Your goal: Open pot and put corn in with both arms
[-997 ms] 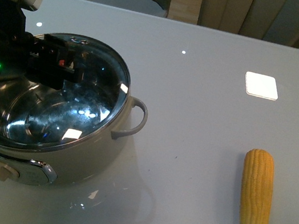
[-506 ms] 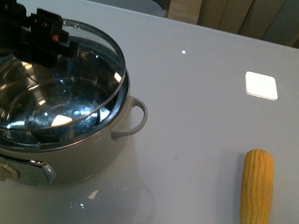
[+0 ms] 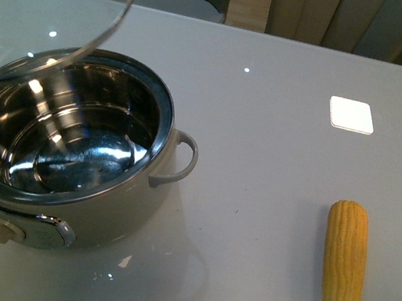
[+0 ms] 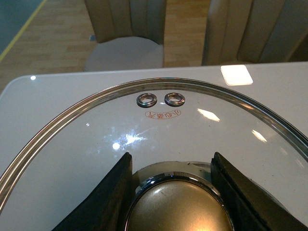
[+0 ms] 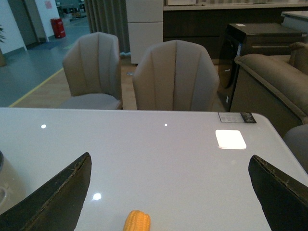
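Nearest us, the corn (image 3: 345, 258) lies on the surface (image 3: 267, 131), well apart from the pot (image 3: 127, 215), whose steel bowl stands uncovered to receive it. Our right tool (image 5: 169, 163) waits short of the cob, jaws spread wide and empty, held level. Farther back, our left tool (image 4: 171, 192) is clenched on the knob (image 4: 175, 211) of the glass lid (image 3: 56, 0), holding it tilted above the pot's far rim. We judge this keeps the opening free.

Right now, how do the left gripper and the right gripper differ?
The left gripper is shut on the knob of the glass lid, lifted off the pot; the right gripper is open and empty. The left gripper is at the pot, the right gripper near the corn. Both have dark fingers.
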Controlling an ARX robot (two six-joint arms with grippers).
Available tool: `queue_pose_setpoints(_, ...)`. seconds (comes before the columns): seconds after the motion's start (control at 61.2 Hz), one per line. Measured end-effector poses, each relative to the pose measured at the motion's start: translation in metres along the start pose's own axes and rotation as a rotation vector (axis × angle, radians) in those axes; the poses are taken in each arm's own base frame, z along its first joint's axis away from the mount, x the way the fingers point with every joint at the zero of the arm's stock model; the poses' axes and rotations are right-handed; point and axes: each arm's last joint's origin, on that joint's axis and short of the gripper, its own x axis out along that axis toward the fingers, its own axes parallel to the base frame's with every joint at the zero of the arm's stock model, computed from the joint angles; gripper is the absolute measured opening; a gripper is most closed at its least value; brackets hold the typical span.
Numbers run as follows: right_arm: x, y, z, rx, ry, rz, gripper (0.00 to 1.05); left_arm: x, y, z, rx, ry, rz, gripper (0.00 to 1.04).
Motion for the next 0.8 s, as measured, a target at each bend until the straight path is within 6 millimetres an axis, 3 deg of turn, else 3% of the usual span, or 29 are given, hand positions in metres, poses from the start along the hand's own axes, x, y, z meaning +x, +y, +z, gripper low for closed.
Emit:
queue_pose_setpoints(0.18,0.000,0.000,0.000,0.000,0.000,0.000,0.96,-0.021,0.043,-0.005,-0.025,-0.008,0.088,0.42)
queue_pose_setpoints(0.506,0.000,0.000,0.000,0.000,0.000,0.000,0.96,-0.057,0.141,-0.057,-0.054,-0.004,0.294,0.42)
queue_pose_setpoints(0.653,0.000,0.000,0.000,0.000,0.000,0.000,0.96,-0.062,0.167,-0.087,-0.094,0.034,0.359,0.42)
queue_pose_setpoints(0.801,0.000,0.000,0.000,0.000,0.000,0.000,0.96,-0.061,0.179,-0.114,-0.097,0.056,0.385,0.42)
